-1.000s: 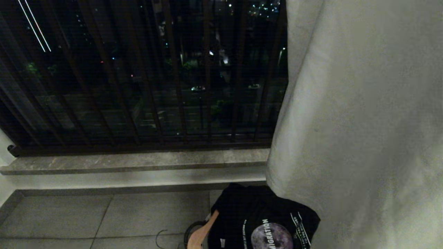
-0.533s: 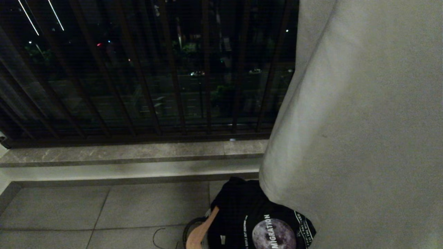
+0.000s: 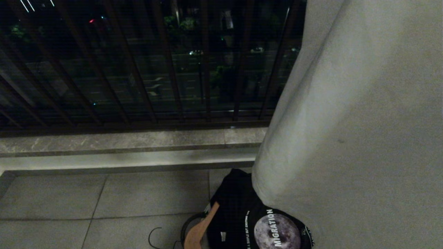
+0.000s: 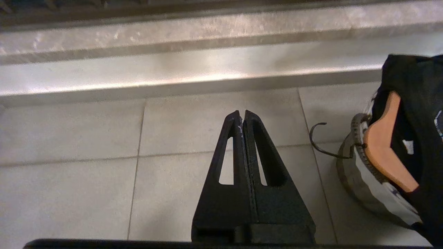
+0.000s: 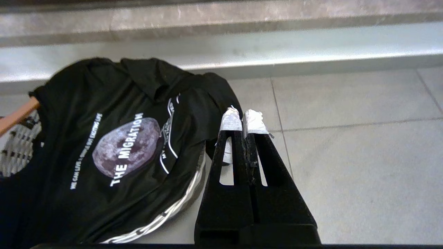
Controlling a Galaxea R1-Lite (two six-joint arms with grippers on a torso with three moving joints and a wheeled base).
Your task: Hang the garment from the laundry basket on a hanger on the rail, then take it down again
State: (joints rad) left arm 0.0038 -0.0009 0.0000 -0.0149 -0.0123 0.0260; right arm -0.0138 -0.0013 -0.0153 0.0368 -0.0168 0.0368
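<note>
Black T-shirt sits bunched over the laundry basket, wooden hanger poking out. Left gripper and right gripper both pinched together, empty, above the floor tiles.

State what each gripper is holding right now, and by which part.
Nothing is held. The left gripper and the right gripper are both shut on empty air above the floor tiles, apart from the black T-shirt in the laundry basket.

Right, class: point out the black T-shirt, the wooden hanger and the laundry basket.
black T-shirt (image 5: 124, 152), right wrist view, on its moon print.
wooden hanger (image 4: 384, 152), left wrist view, on its bare wooden arm.
laundry basket (image 4: 367, 188), left wrist view, on its pale side wall.
</note>
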